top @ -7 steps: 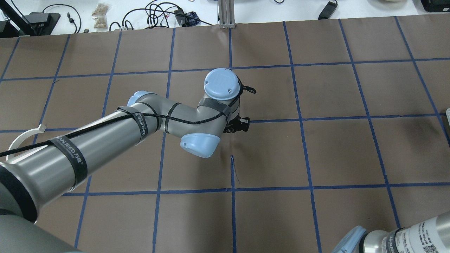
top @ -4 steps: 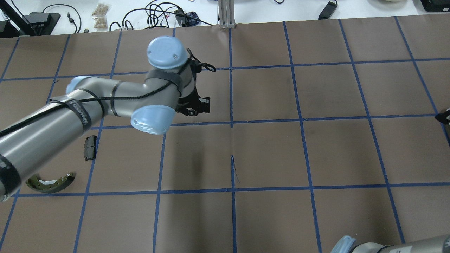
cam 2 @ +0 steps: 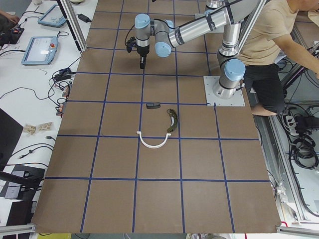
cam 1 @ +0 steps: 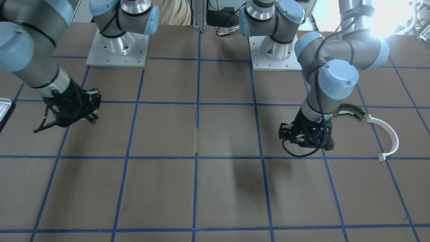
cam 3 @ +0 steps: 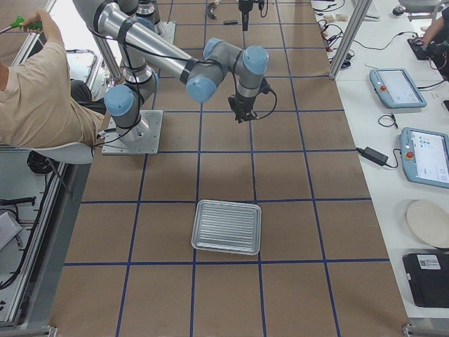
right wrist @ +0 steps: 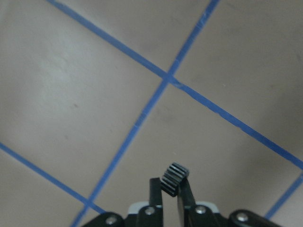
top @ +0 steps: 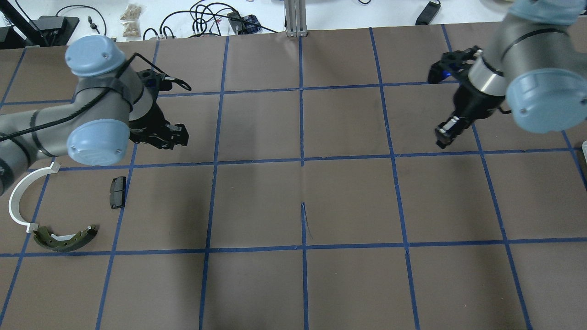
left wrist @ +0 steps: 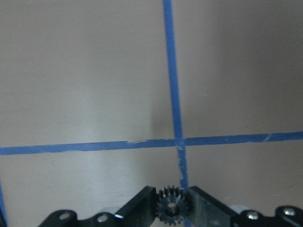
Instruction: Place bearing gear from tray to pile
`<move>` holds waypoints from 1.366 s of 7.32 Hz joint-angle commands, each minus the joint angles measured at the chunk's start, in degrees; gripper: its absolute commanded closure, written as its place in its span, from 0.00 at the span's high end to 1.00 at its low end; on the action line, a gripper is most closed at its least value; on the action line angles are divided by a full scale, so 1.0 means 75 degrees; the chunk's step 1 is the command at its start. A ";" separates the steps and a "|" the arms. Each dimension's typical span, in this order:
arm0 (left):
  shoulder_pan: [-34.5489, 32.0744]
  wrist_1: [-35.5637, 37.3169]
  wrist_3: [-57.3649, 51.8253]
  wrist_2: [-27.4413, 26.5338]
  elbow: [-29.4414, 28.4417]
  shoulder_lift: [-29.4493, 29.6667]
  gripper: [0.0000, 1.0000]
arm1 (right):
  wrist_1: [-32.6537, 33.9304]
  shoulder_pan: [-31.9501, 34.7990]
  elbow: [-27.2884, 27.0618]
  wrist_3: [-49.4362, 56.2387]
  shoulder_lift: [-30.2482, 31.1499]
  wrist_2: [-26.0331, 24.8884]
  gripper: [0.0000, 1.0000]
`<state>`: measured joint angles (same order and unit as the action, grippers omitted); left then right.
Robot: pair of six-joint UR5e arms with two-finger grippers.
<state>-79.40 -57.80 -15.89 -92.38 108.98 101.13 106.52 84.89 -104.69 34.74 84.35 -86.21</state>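
The brown-papered table (top: pixel 348 201), gridded in blue tape, keeps the two work zones well apart. The ridged metal tray (cam 3: pixel 226 227) sits at the end on the robot's right. The pile (cam 2: pixel 172 121) sits at the end on its left, so each part has to be carried across.

The left arm (top: pixel 46 123) reaches over the pile's end and the right arm (top: pixel 523 46) hangs over the table between the middle and the tray.

The pile lies loosely. The white half-ring (top: pixel 20 197) curves beside the olive brake shoe (top: pixel 64 239), nearly touching one of its ends. The black pad (top: pixel 117 192) lies a little apart, nearer the left gripper (top: pixel 178 136).

That gripper hovers above bare table just beyond the pad. Its fingers are clamped on the toothed rim of a small black gear (left wrist: pixel 173 208), whose bore faces the wrist camera. It looks close to set-down, with only a lowering and a release beside the pad to come.

The right gripper (top: pixel 444 136) points down and pinches a second gear (right wrist: pixel 174 178) flat across its faces, teeth standing proud of the fingertips. It is probably freshly lifted from the tray and has most of the table yet to cross. Waiting there would keep it out of the left arm's way.
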 commanded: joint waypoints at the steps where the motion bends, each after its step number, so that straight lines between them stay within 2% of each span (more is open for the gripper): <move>1: 0.1440 0.0088 -0.1682 0.0036 0.0059 0.0213 0.00 | 0.2052 0.2008 -0.0022 -0.4623 -0.0835 0.0198 0.00; 3: 0.2449 0.0112 -0.2938 0.0071 0.0268 0.0367 0.00 | 0.4151 0.3254 -0.0034 -0.7047 -0.2122 0.0222 0.00; 5: 0.3237 0.0824 -0.3692 0.0258 0.0492 0.0717 0.00 | 0.4196 0.3458 -0.0034 -0.7339 -0.2492 0.0210 0.00; 6: 0.3262 0.1013 -0.3671 0.0270 0.0481 0.1009 0.00 | 0.4219 0.3458 0.0001 -0.7431 -0.2504 0.0198 0.58; 7: 0.3263 0.1375 -0.3682 0.0271 0.0493 0.1279 0.00 | 0.4219 0.3435 0.0082 -0.7421 -0.2446 0.0175 1.00; 8: 0.3263 0.1459 -0.3740 0.0259 0.0481 0.1410 0.12 | 0.4172 0.3284 0.0269 -0.7420 -0.2376 0.0163 1.00; 9: 0.3251 0.1460 -0.3636 0.0189 0.0354 0.1434 0.96 | 0.3418 0.2969 0.0711 -0.7328 -0.2097 0.0163 1.00; 10: 0.3112 0.1367 -0.3531 0.0131 0.0271 0.1202 1.00 | 0.1809 0.2409 0.1470 -0.7095 -0.1641 0.0175 1.00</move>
<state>-55.26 -47.23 -43.16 -90.89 111.80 111.17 131.15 107.06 -99.26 -20.02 68.68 -84.95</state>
